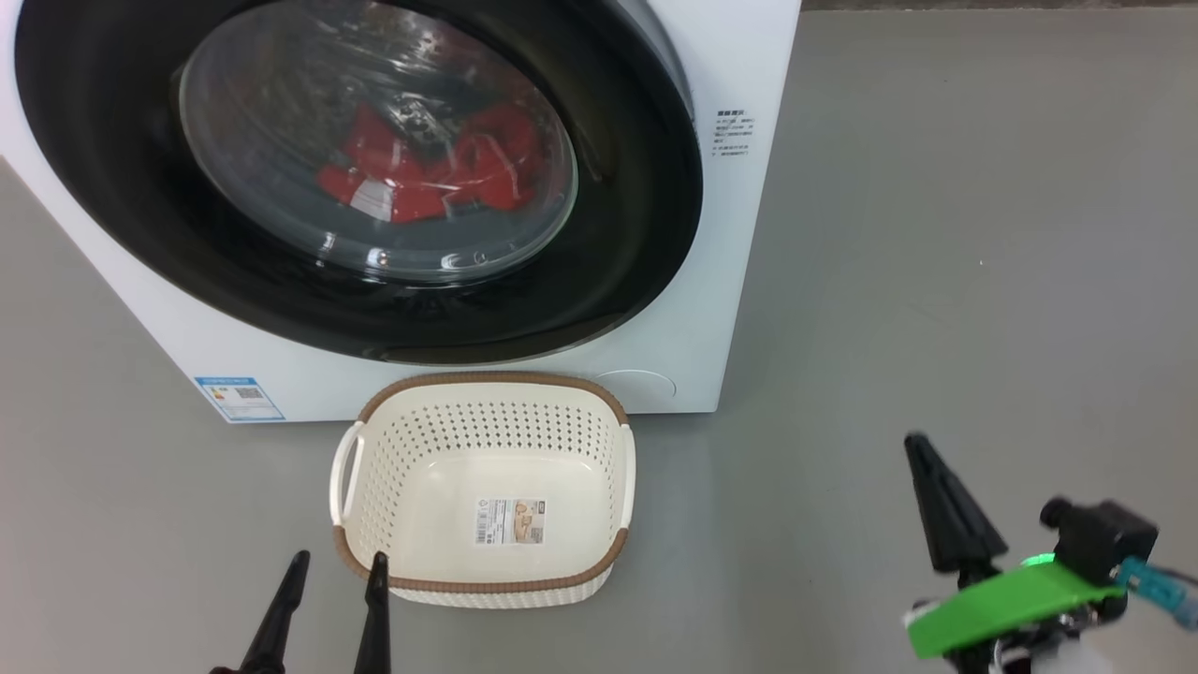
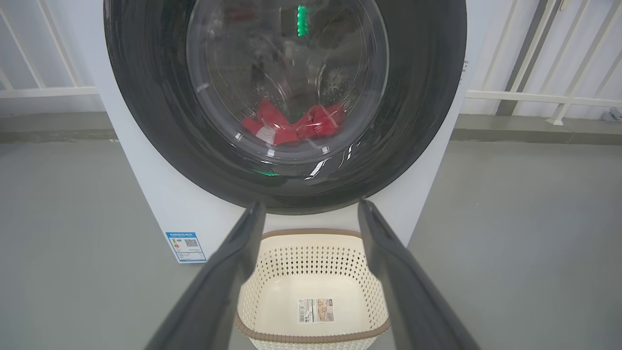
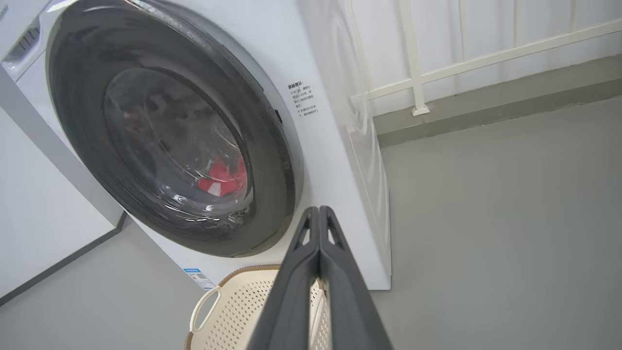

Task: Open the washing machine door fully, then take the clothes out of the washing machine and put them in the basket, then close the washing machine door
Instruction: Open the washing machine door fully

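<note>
Head view: the washing machine (image 1: 739,281) is standing on the grey floor (image 1: 936,234), far and left. The washing machine door (image 1: 636,234) is looking shut against its front. The clothes (image 1: 440,173) are lying inside the drum, showing red through the glass. The basket (image 1: 487,379) is sitting on the floor just in front of the machine, below the door, with nothing in it but a label sticker (image 1: 510,520). A blue label (image 1: 239,398) is showing on the machine's lower left corner. The left gripper (image 1: 339,559) is hovering at the near left, just beside the basket's near-left corner, jaws standing wide apart and gripping nothing. The right gripper (image 1: 922,459) is hovering at the near right, well apart from the basket, jaws pressed together on nothing.

Left wrist view: the left gripper (image 2: 312,209) is pointing at the door (image 2: 146,97), both fingers spread wide, nothing between them. The basket (image 2: 311,233) is showing between the fingers, below the door. The clothes (image 2: 291,124) are lying low in the drum. A white railing (image 2: 534,97) is running behind the machine.

Right wrist view: the right gripper (image 3: 318,210) is pointing at the machine's lower front, the fingers meeting at the tips, empty. The door (image 3: 272,160) is lying flat against the front, and the clothes (image 3: 221,177) are showing low in the glass. The basket (image 3: 233,301) is peeking in at the bottom, left of the fingers.
</note>
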Motion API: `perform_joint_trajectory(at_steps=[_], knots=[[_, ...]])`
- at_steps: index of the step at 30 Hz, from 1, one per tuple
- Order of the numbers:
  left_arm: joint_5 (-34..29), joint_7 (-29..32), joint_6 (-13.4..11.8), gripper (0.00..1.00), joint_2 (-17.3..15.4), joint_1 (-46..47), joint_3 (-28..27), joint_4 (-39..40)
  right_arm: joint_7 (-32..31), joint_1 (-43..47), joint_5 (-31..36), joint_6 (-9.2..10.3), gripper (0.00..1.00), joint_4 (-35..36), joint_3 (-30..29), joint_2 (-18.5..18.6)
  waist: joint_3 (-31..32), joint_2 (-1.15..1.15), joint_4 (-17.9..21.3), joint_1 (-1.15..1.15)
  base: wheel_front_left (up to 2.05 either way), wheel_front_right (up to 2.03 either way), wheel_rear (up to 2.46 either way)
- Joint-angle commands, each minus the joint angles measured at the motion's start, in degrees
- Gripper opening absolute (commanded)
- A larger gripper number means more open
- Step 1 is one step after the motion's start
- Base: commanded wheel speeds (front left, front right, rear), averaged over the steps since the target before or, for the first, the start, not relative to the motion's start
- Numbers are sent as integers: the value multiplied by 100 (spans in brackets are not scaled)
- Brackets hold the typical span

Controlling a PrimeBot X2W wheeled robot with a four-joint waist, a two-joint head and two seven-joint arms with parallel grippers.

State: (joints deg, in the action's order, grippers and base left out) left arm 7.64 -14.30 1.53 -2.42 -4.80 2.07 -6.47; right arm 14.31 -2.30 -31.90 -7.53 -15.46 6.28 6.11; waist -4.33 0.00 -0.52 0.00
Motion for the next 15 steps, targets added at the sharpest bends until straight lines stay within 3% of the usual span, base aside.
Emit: perform_joint_trajectory(at_steps=[1,10,15], knots=[[10,-70,-1,100,-46,78,-145,132,69,-354,-205,4,0,209,114,32,-4,0,-33,0,0,0,0],[54,-70,5,100,-46,187,3,133,69,-1333,-1948,4,0,550,-23,-128,-146,0,-238,0,0,0,0],[105,-70,-4,100,-46,324,126,131,69,-1892,-3154,4,0,617,-31,-5,-355,0,-417,0,0,0,0]])
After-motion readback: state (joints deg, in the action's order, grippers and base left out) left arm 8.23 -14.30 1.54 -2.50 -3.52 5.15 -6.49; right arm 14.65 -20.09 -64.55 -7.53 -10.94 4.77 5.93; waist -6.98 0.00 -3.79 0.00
